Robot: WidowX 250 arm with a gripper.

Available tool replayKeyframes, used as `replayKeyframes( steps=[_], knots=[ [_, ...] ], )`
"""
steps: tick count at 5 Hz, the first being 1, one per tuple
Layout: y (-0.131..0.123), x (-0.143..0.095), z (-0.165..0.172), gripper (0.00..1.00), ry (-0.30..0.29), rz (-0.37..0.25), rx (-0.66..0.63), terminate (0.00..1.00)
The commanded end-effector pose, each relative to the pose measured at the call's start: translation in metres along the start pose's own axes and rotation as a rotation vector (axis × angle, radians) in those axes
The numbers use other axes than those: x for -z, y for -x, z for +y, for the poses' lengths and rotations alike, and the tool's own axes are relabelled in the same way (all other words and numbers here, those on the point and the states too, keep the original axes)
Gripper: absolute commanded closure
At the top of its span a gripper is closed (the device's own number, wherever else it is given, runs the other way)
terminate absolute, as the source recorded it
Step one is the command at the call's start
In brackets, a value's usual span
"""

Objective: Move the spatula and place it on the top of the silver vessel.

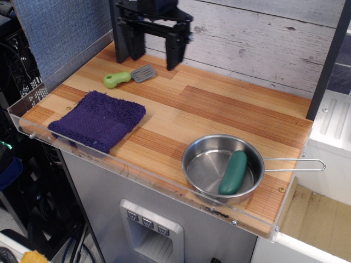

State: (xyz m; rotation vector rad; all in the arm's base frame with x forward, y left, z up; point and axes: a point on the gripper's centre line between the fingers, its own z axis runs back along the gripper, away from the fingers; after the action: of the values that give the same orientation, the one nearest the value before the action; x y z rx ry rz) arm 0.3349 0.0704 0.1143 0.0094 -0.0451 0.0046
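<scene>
The spatula (129, 76), lime-green handle and grey slotted blade, lies flat on the wooden counter at the back left. My black gripper (155, 59) hangs open and empty just above and behind its blade, fingers pointing down. The silver vessel (204, 164), a round steel pan with a long wire handle pointing right, sits at the front right, far from the gripper. A dark green oblong piece (233, 172) lies inside it.
A purple cloth (97, 120) lies at the front left. A clear acrylic rim (137, 170) runs along the counter's front edge. A wooden plank wall (263, 38) backs the counter and a dark post (326, 66) stands at the right.
</scene>
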Motion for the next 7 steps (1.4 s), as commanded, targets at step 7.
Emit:
replayKeyframes(
  steps=[7],
  knots=[
    [-0.053, 0.094, 0.106, 0.0, -0.041, 0.054, -0.009, 0.0]
  ],
)
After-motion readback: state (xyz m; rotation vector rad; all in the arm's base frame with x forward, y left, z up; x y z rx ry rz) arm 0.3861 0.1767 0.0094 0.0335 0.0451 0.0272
